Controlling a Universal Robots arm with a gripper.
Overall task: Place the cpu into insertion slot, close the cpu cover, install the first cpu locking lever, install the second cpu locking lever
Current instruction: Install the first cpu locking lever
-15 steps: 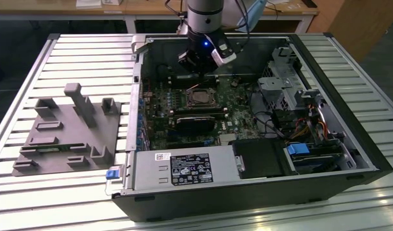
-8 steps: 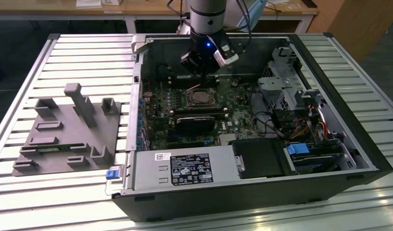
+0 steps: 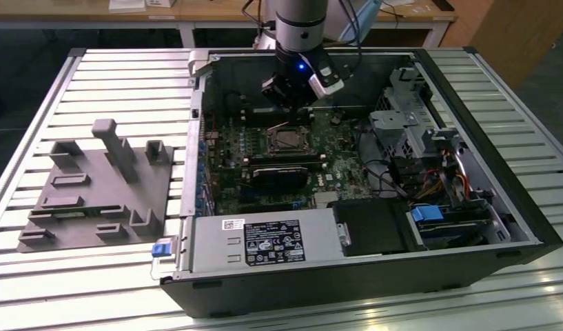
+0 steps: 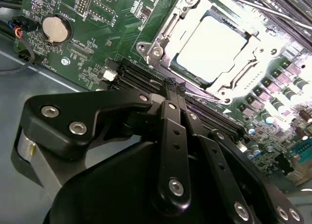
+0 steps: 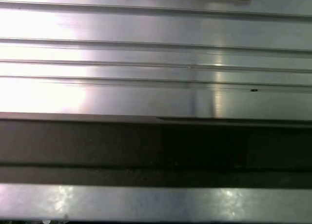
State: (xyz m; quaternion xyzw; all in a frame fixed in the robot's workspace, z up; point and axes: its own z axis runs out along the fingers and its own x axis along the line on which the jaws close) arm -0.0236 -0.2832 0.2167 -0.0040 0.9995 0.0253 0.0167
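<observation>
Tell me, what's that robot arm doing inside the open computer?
It is working on the computer's processor. The gripper hangs just beside the socket on the green circuit board, fingers together and holding nothing. In the second wrist view the cpu already lies in its socket, and the cpu cover is folded down around it. A thin locking lever runs along one side; whether it is latched is hard to tell.

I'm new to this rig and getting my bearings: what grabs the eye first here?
The open computer case lying on the slatted metal table, with the arm's gripper reaching in over the green motherboard. In the second wrist view, the cpu shines inside its silvery cpu cover, just beyond the shut gripper. A grey fixture sits at the exterior view's left.
</observation>
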